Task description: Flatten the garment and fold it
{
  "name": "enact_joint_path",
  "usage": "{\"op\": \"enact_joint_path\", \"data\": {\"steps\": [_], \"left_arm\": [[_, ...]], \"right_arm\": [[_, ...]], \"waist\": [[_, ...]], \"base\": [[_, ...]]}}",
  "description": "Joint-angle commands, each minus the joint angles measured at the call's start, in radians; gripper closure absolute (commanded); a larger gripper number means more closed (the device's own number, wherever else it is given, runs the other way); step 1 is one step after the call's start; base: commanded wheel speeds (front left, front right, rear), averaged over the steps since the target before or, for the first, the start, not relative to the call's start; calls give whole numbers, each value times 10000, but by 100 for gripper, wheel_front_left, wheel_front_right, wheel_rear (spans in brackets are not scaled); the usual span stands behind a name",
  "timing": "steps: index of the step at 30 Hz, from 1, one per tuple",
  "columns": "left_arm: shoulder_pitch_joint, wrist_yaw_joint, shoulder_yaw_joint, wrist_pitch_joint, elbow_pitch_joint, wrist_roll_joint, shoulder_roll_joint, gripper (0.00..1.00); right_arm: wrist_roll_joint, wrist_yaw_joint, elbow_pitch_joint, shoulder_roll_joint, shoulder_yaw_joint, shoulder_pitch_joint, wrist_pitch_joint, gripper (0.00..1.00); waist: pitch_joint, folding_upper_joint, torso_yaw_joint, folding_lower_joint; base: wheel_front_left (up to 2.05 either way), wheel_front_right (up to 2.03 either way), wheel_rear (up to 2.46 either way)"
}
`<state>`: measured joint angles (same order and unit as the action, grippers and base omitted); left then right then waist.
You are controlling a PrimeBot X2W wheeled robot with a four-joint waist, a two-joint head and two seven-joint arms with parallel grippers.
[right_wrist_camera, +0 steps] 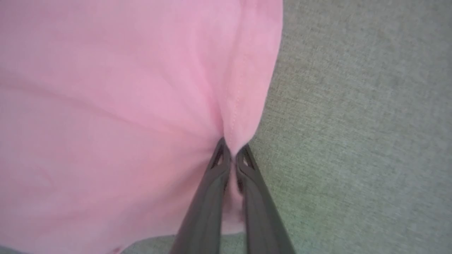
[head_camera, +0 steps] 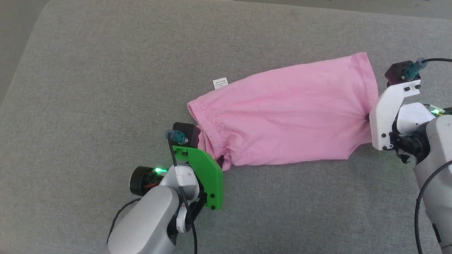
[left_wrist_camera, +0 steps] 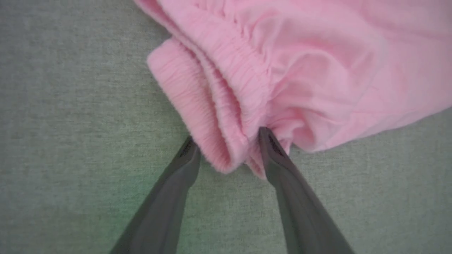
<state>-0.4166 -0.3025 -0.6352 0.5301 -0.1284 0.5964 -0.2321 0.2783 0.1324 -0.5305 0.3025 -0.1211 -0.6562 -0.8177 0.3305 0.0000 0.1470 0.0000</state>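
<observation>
Closest to the head camera is the left gripper (head_camera: pixel 221 161) with its green bracket. Its tips are hidden at the gathered corner of the garment (head_camera: pixel 289 116). The pink cloth lies stretched on the grey cushion (head_camera: pixel 106 88) between the two grippers. A small white label (head_camera: pixel 220 83) lies beyond its waistband end, and the right gripper (head_camera: pixel 369 118) meets the opposite hem.

From the left wrist, the jaws stand spread, and the folded waistband (left_wrist_camera: pixel 219 106) sits in the gap between them. One finger (left_wrist_camera: pixel 279 162) touches the cloth and the other is close beside it. Nothing is pinched there yet.

From the right wrist, the jaws are pressed together on the hem (right_wrist_camera: pixel 247 88), and creases run out from the tips.

My worry is this: if the left jaws close on only the outer layer of the elastic, a pull from the right could drag the garment out of the gap. It could also bunch the cloth instead of flattening it.
</observation>
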Motion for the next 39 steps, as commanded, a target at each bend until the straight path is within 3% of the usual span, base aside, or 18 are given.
{"op": "enact_joint_path", "data": {"steps": [1, 5, 9, 15, 21, 31, 32, 33, 34, 39], "left_arm": [[-15, 173, -127, 67, -311, 152, 97, 100], [38, 548, -23, -204, -629, 525, 268, 100], [97, 643, 400, -517, -677, 846, 160, 100], [567, 832, 1038, 170, -428, 1765, -521, 100], [1269, 706, 1497, 880, 23, 2444, -1186, 100], [2362, 359, 1698, 1543, 377, 3170, -1448, 100], [2432, 331, 1737, 1565, 410, 3231, -1458, 58], [2500, 324, 1785, 1553, 465, 3284, -1475, 0], [2548, 319, 1845, 1507, 509, 3333, -1470, 0], [2818, 249, 2248, 1293, 930, 3601, -1544, 0]], "right_arm": [[55, -17, -291, -4, -97, 291, -82, 100], [151, -17, -329, -29, -164, 330, 9, 100], [417, -17, -209, -47, -148, 484, 196, 100], [1300, -17, 689, -24, 119, 1457, 409, 100], [1877, -17, 2184, -141, 867, 3686, 449, 100], [1668, -17, 4939, -1683, 2318, 6916, 53, 100], [1639, -17, 5129, -1800, 2409, 7041, 69, 88], [1600, -17, 5337, -1925, 2541, 7160, 126, 53], [1534, -17, 5471, -1996, 2619, 7245, 153, 0], [1465, -17, 6147, -2271, 3056, 7497, 293, 0]], "waist": [[17, 0, -64, 0], [-113, 0, -159, 0], [-445, 0, -249, 0], [-1231, 0, -486, 0], [-1898, 0, -737, 0], [-2192, 0, -1133, 0], [-2193, 0, -1153, 0], [-2203, 0, -1173, 0], [-2218, 0, -1184, 0], [-2352, 0, -1218, 0]], "base": [[0, 0, 0], [0, 0, 0], [0, 0, 0], [0, 0, 0], [0, 0, 0], [0, 0, 0], [0, 0, 0], [0, 0, 0], [0, 0, 0], [0, 0, 0]]}}
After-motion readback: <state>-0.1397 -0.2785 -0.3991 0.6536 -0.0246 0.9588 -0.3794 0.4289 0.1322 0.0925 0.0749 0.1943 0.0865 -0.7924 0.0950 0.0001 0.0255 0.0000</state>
